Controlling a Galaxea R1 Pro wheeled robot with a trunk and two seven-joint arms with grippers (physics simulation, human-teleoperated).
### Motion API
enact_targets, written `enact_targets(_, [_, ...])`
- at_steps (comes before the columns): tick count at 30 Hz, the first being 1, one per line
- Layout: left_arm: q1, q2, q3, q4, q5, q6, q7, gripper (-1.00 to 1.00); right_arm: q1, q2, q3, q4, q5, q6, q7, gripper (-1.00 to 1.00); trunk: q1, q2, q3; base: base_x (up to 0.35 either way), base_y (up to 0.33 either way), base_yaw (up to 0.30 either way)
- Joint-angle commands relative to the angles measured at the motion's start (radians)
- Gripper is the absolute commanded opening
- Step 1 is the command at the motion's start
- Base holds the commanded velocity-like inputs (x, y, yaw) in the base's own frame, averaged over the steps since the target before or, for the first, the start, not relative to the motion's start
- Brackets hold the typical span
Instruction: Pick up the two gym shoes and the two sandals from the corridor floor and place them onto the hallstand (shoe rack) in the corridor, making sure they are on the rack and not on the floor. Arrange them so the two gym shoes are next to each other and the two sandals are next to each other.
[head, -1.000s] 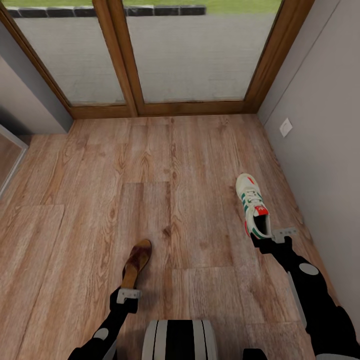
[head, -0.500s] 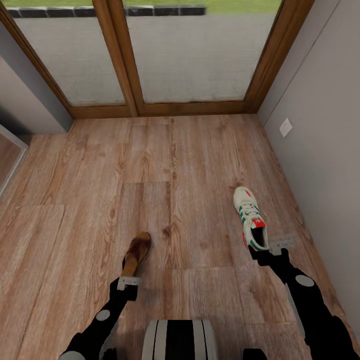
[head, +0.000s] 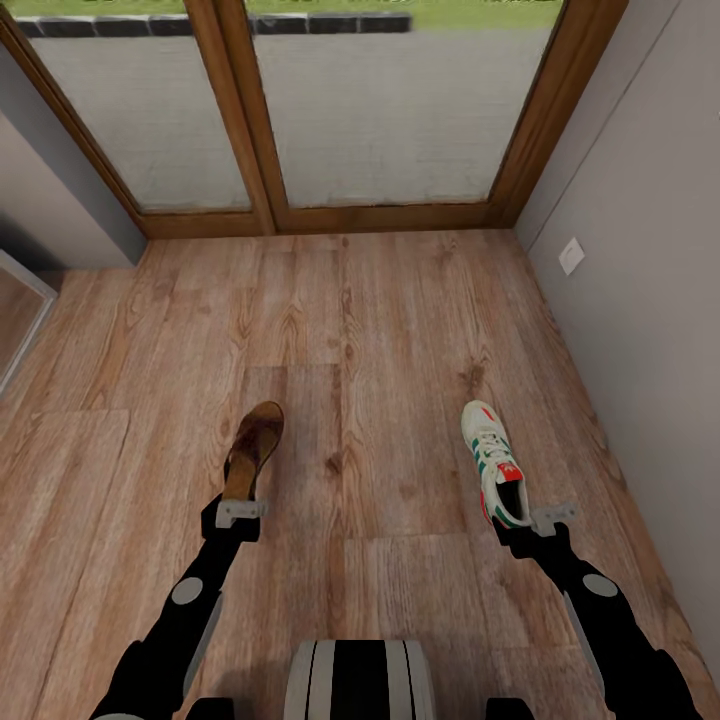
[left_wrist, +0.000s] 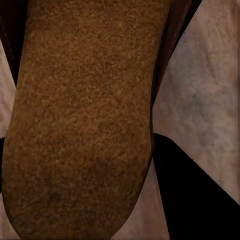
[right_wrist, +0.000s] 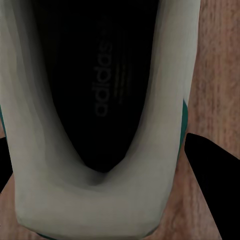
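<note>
Head view, corridor end. Left gripper (head: 240, 511): at the heel end of a brown sandal (head: 253, 450), jaws closed onto that heel; the sandal extends forward from the gripper over the corridor floor (head: 360, 310), toe pointing toward the glass doors (head: 300, 110). Whether the sandal is clear of the planks or touching them cannot be told here.

Right gripper (head: 540, 517): at the heel end of a white gym shoe (head: 492, 462) with green side stripes and red accents; jaws closed on the heel, toe pointing forward and slightly to the robot's left. The shoe lies near the grey wall (head: 640, 300) on the robot's right, which bears a small white wall plate (head: 571, 254).

Sandal and gym shoe: well apart, one on each side of the robot's trunk (head: 355, 680).

Left wrist view: brown suede-like footbed of the sandal (left_wrist: 85, 120) very close up, dark finger (left_wrist: 195, 190) beside its edge, floor behind.

Right wrist view: heel opening of the gym shoe (right_wrist: 95, 190), dark insole with printed lettering, pale collar, green trim at the side; dark finger (right_wrist: 215, 185) just beside the heel.
</note>
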Motion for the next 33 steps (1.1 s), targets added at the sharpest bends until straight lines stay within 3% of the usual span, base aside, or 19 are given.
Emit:
enact_targets(1, [0.004, -0.001, 0.006, -0.009, -0.013, -0.002, -0.005, -1.0, 0.0, 0.001, -0.003, -0.002, 0.009, 0.004, 0.007, -1.0, 0.0, 0.0, 0.001, 0.0, 0.0, 0.0])
enact_targets(4, [0.012, -0.001, 0.007, -0.021, -0.013, -0.001, -0.006, -1.0, 0.0, 0.002, -0.003, -0.002, 0.009, 0.004, 0.007, -1.0, 0.0, 0.0, 0.005, 0.0, 0.0, 0.0])
enact_targets(19, [0.021, 0.001, 0.009, -0.026, -0.014, 0.001, -0.007, -1.0, 0.001, 0.002, -0.001, 0.036, 0.009, -0.003, 0.006, -1.0, -0.007, 0.003, 0.086, 0.0, 0.0, 0.0])
enact_targets(21, [0.021, 0.001, 0.008, -0.018, -0.014, 0.001, -0.007, -1.0, 0.001, 0.002, -0.001, 0.079, 0.009, -0.043, 0.005, -1.0, -0.008, 0.004, 0.097, 0.0, 0.0, 0.0])
enact_targets(24, [0.045, 0.0, 0.01, -0.001, -0.013, -0.001, -0.002, -1.0, 0.001, 0.005, -0.001, 0.222, 0.006, -0.2, 0.005, -1.0, -0.009, 0.004, 0.113, 0.0, 0.0, 0.0])
enact_targets(26, [0.058, 0.001, 0.01, 0.006, -0.013, -0.002, 0.001, -1.0, 0.001, 0.006, -0.002, 0.267, 0.005, -0.233, 0.005, -1.0, -0.01, 0.005, 0.124, 0.0, 0.0, 0.0])
enact_targets(29, [0.088, 0.003, 0.017, 0.109, -0.008, -0.033, 0.006, -1.0, 0.001, 0.006, -0.002, 0.418, 0.003, -0.379, 0.005, -1.0, -0.011, 0.006, 0.14, 0.0, 0.0, 0.0])
enact_targets(33, [0.092, 0.004, 0.051, 0.213, -0.002, -0.116, 0.006, -1.0, 0.001, 0.002, -0.021, 0.504, 0.002, -0.464, 0.005, -1.0, -0.013, 0.007, 0.162, 0.0, 0.0, 0.0])
